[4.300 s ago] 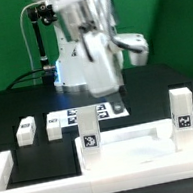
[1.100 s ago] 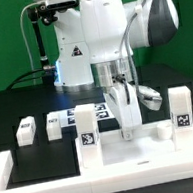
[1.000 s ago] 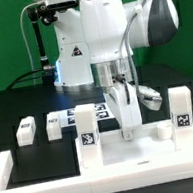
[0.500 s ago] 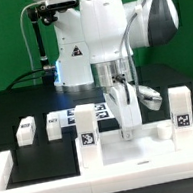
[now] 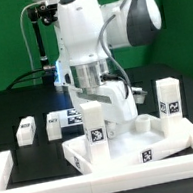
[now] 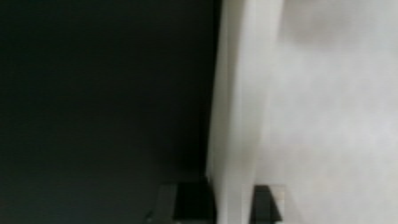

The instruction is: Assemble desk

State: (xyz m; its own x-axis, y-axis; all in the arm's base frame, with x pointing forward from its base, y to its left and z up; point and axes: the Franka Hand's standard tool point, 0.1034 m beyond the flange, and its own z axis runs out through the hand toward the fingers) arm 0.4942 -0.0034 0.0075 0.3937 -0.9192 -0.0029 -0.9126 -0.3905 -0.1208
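— Since a second ago the gripper [image 5: 112, 128] has shifted toward the exterior view's left. The panel [image 5: 122, 153] has swung round with it, so a tagged edge now faces the camera.

— How do the jaws stand?

— Closed tight on the panel's rim. In the wrist view the white rim runs straight between the two dark fingertips [image 6: 187, 203].

— What crowds the gripper?

— The near post [image 5: 94, 125] stands upright on the panel just in front of it and hides most of the fingers in the exterior view. The far post [image 5: 167, 101] stands upright on the panel too, well off toward the exterior view's right.

— And off the panel?

— The marker board [image 5: 72, 115] lies just beside the gripper, toward the exterior view's left. Farther that way lie the inner loose post [image 5: 54, 124] and then the outer loose post [image 5: 27, 131].

— Any writing?

— Only black-and-white square tags on the posts, the marker board and the panel's edge. They are too small to read.

— The setting?

— A black table [image 5: 24, 101] with a white border bar [image 5: 5, 168] along the edge nearest the exterior camera. The white arm [image 5: 95, 34] rises against a green backdrop [image 5: 4, 38].
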